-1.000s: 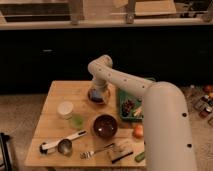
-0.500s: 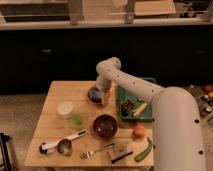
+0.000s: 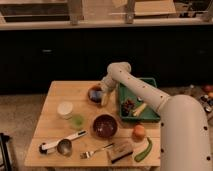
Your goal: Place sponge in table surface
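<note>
The sponge (image 3: 98, 91) shows as a small blue patch. It lies at a small brown bowl (image 3: 92, 95) near the back middle of the table surface (image 3: 55, 95), a light wood top. My gripper (image 3: 104, 95) hangs right at the sponge, reaching in from the right over the tray's left edge. It looks open. Whether it touches the sponge I cannot tell, and the white arm hides part of the bowl.
A green tray (image 3: 150, 82) with food stands at the back right. A white cup (image 3: 65, 109), a green cup (image 3: 77, 121) and a dark red bowl (image 3: 105, 125) sit mid-table. In front lie a scoop (image 3: 62, 145), a fork (image 3: 97, 149), a tan block (image 3: 120, 150), an orange (image 3: 138, 132) and a green vegetable (image 3: 143, 150).
The arm's elbow and upper link have swung to the right. The gripper has shifted slightly right, staying at the small bowl. The table's objects have not moved.
</note>
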`<state>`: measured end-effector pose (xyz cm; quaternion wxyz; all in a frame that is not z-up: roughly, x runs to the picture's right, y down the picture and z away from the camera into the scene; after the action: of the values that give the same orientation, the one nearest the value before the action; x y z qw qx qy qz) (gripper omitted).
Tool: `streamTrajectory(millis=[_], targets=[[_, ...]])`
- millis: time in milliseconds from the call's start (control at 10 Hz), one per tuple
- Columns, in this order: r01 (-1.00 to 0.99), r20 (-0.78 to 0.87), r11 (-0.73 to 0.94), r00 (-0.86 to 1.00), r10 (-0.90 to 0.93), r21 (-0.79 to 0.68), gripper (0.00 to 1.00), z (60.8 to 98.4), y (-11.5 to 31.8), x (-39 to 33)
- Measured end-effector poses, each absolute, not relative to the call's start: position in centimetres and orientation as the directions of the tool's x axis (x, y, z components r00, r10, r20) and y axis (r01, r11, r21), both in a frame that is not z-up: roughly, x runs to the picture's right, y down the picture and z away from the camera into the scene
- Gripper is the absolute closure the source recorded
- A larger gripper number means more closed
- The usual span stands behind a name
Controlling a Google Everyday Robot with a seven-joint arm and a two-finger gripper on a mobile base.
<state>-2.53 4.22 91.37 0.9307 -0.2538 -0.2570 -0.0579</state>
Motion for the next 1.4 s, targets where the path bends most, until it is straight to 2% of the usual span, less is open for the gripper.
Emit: streamTrajectory(millis=[700, 900, 1400], targets=[[0.194, 0.549, 0.89, 0.832, 0.073, -0.412, 0.21, 91.0, 2.6, -2.7], [0.195, 0.554, 0.892, 0.83, 0.072, -0.408, 0.36, 91.1, 2.3, -2.7], [0.208, 0.563, 0.883, 0.823, 0.074, -0.42, 0.38, 92.1, 2.7, -3.0]])
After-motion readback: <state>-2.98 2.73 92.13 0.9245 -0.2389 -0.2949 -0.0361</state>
